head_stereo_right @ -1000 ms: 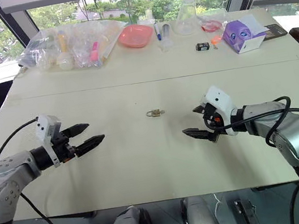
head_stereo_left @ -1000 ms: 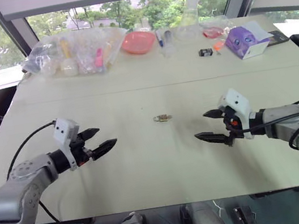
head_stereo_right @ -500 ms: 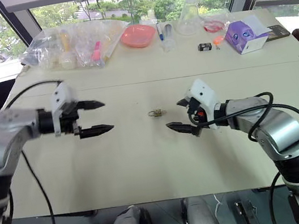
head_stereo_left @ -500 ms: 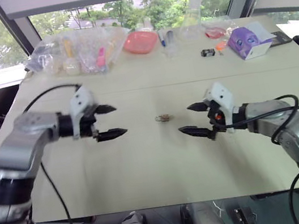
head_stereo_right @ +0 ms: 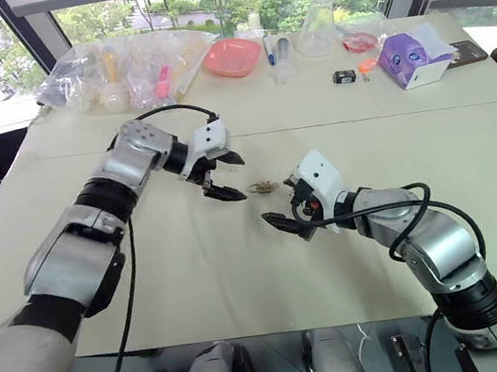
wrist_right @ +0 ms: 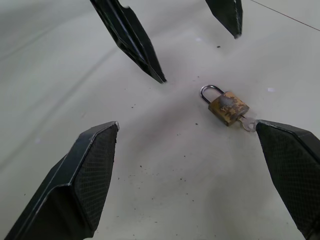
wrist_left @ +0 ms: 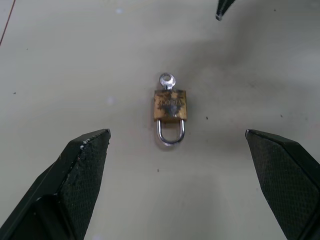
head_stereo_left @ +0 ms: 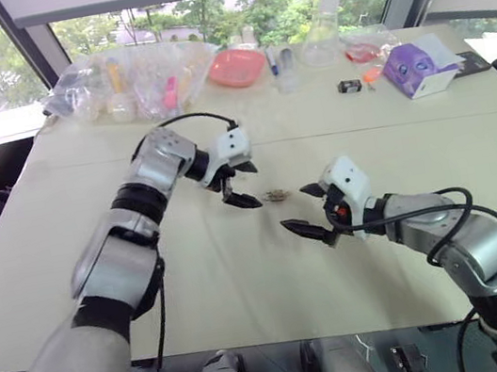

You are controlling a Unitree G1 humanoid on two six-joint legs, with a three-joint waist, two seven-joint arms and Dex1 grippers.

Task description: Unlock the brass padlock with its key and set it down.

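Both grippers stand wide and empty: the left gripper has swung in from the table's left side to flank the brass padlock, lying mid-table with the key already inserted, opposite the right gripper, so grasping looks imminent.

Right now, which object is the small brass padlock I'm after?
On the pale table, look between the two black-fingered grippers at mid-table. The small brass padlock lies flat there, with a silvery wire shackle and a silvery key in its base; nothing else lies nearby.
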